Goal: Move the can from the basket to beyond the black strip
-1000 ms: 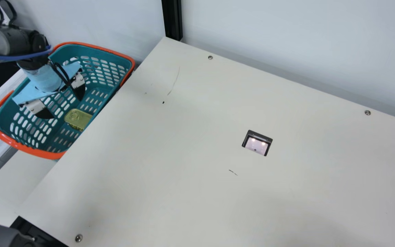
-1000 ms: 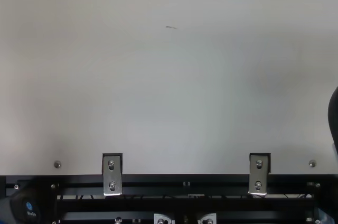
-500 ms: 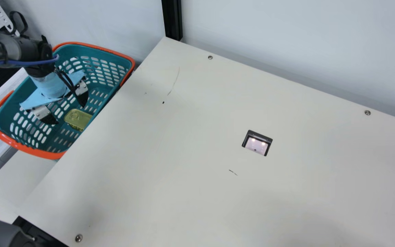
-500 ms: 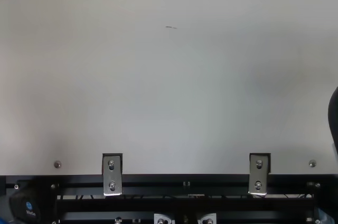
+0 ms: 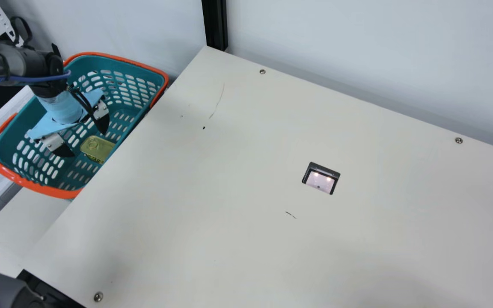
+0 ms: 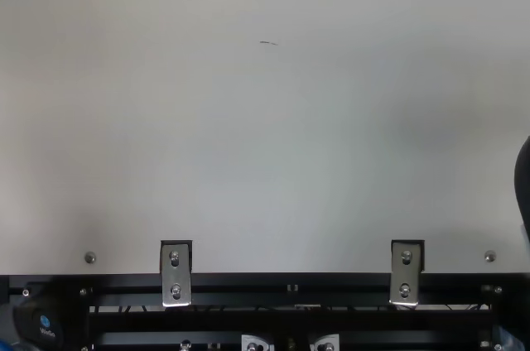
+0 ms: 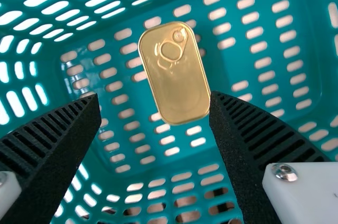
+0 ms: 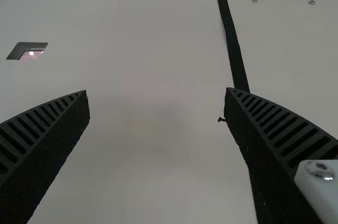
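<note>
In the main view my left gripper (image 5: 89, 140) is open inside the teal basket (image 5: 137, 83) with the orange rim, its fingers above the basket floor. The gold can (image 5: 96, 147) lies flat on that floor, close to the fingertips. In the left wrist view the can (image 7: 175, 76) lies with its pull-tab lid up on the slotted floor, and the left gripper (image 7: 154, 97) has nothing between its spread fingers. The right gripper (image 8: 157, 92), in the right wrist view, stands open and empty over the table; the black strip (image 8: 234, 44) runs past one of its fingers.
The cream table (image 5: 250, 149) borders the basket, and its edge hides part of the can. A recessed opening (image 5: 321, 177) is set into the tabletop. A black post (image 5: 215, 23) stands at the far corner by the wall.
My left gripper has moved rightward and slightly down in the main view, deeper over the basket and closer to the can. The can and basket have kept their places.
</note>
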Robot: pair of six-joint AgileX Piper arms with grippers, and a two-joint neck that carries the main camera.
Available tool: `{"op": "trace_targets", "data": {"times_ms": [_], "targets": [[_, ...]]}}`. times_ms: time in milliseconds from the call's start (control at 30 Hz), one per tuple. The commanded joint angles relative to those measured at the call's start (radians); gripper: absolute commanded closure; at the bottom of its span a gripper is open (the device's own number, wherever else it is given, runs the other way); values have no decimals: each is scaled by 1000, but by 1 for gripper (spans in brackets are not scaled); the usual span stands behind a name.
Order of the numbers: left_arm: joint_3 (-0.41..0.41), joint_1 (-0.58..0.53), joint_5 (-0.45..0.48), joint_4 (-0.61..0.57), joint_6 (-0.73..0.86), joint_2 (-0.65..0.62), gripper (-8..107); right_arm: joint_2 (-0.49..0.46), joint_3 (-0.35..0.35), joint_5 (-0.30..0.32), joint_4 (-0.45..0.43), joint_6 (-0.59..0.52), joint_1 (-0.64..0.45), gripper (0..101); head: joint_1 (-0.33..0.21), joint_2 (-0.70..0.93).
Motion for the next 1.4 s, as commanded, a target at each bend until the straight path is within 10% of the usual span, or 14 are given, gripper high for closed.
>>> {"op": "trace_targets", "data": {"times_ms": [0,1367], "targets": [[-3,4,-5,-1,-16,10,9,0,0,0,0,0,0,0,-33,13],[-76,73,-155,-182,-46,197,9,0,0,0,0,0,0,0,-33,13]]}}
